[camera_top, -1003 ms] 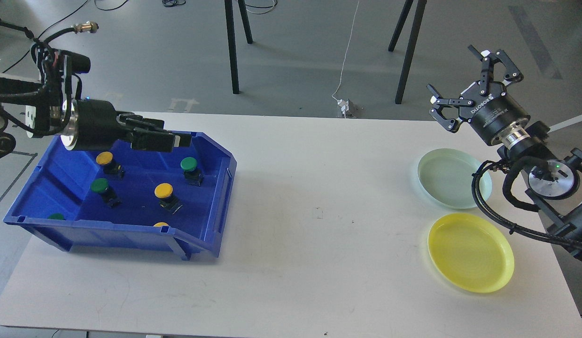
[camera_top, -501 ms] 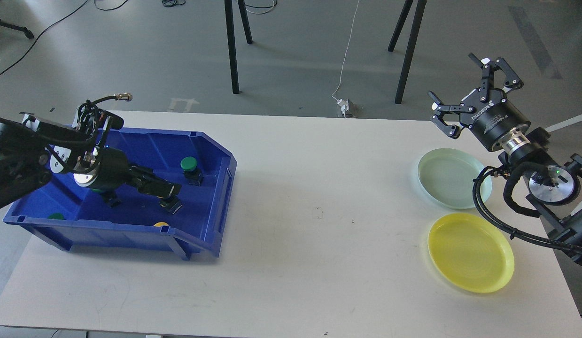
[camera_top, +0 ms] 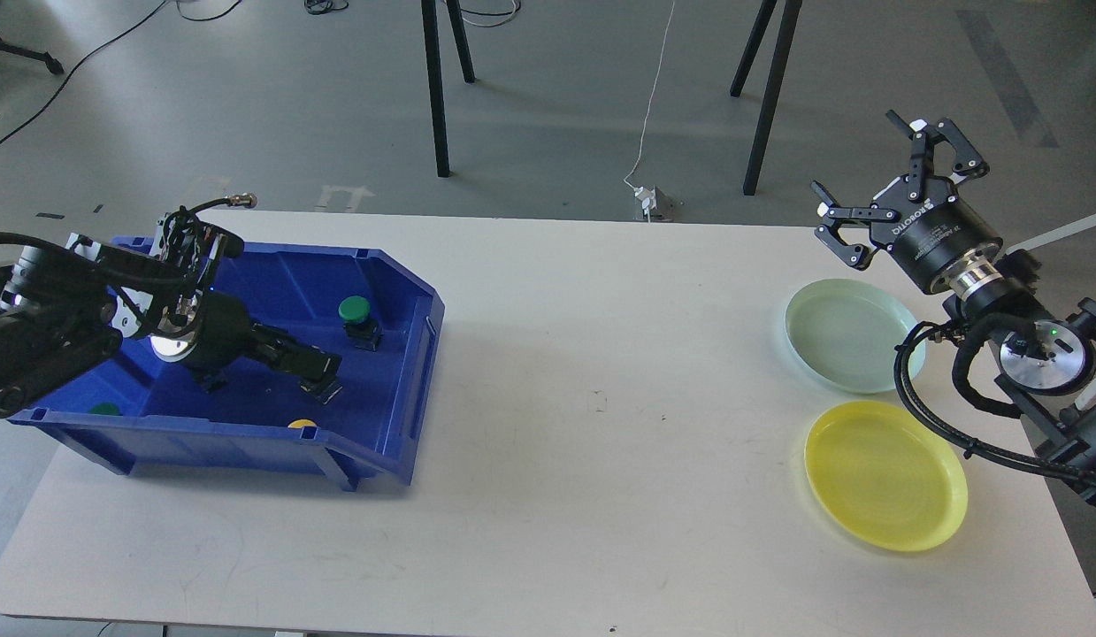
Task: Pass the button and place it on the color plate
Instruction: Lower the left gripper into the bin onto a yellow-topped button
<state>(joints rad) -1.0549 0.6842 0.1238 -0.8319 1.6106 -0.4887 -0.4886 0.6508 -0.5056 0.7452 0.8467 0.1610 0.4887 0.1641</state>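
A blue bin [camera_top: 247,447] at the table's left holds several buttons with black bases. A green-capped one [camera_top: 354,309] stands at the back right. A green cap [camera_top: 105,409] and a yellow cap [camera_top: 302,424] peek over the front wall. My left gripper [camera_top: 319,367] reaches low inside the bin, right over a button whose black base [camera_top: 325,390] shows below the fingers. Its cap is hidden and the dark fingers cannot be told apart. My right gripper [camera_top: 884,177] is open and empty, raised above the table's far right. Below it lie a pale green plate [camera_top: 853,334] and a yellow plate [camera_top: 885,475].
The white table [camera_top: 601,442] stretches between the bin and the plates. Black stand legs [camera_top: 437,88] and a cable with a plug [camera_top: 649,202] are on the floor behind the table. My right arm's cable [camera_top: 919,416] hangs over the plates' right edges.
My left gripper has dropped from above the bin's back wall down into the bin and now covers the yellow button in the middle. My right gripper has drifted slightly right.
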